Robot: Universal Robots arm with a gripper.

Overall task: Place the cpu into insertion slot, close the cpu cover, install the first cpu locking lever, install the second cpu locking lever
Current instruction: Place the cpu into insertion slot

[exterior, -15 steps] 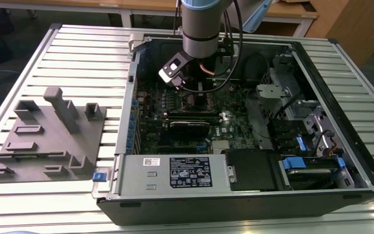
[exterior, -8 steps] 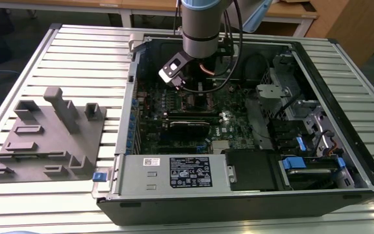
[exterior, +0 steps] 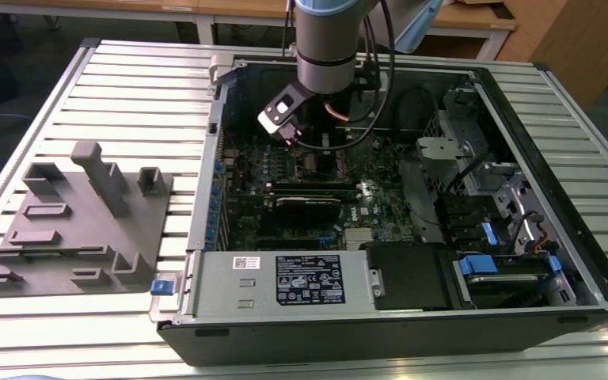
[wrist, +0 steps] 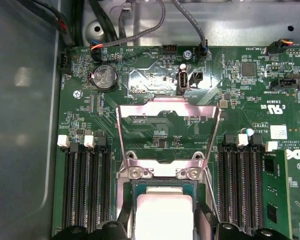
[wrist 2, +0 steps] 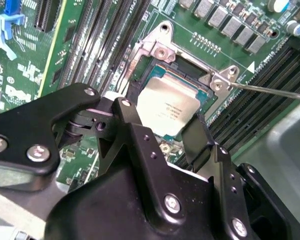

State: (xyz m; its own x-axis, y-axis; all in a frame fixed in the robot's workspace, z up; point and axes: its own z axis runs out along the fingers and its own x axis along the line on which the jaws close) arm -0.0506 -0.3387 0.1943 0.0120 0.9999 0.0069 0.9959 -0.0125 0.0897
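a: arm pose?
b: exterior view: arm (exterior: 325, 39) hangs straight down into the open pc case (exterior: 389, 336), which lies on the slatted table (exterior: 124, 79). gripper (exterior: 306, 146) points down at the motherboard (exterior: 246, 202), toward the case's far end. grey fixture (exterior: 72, 229) sits well apart on the exterior view's left.
a: fingers?
b: second wrist view: black fingers (wrist 2: 132, 125) are about one chip-width apart, one on each of two opposite edges of the cpu (wrist 2: 167, 102). not clamped on it yet, nothing in the grip.
a: where's the cpu, which way?
b: in the insertion slot (wrist 2: 190, 62), lying flat, metal top up, printed face to the camera. it's square, so no long axis. its edges run parallel to the slot's rim and to the memory slots (wrist 2: 105, 45) beside it. a thin metal rod (wrist 2: 270, 91) sticks out from one corner bracket.
a: cover?
b: first wrist view: cpu cover (wrist: 205, 109) is swung open, standing up off its hinge at the slot's edge, with bare board visible through its window. the cpu sits at the foot of it between the fingertips, memory slots on both sides.
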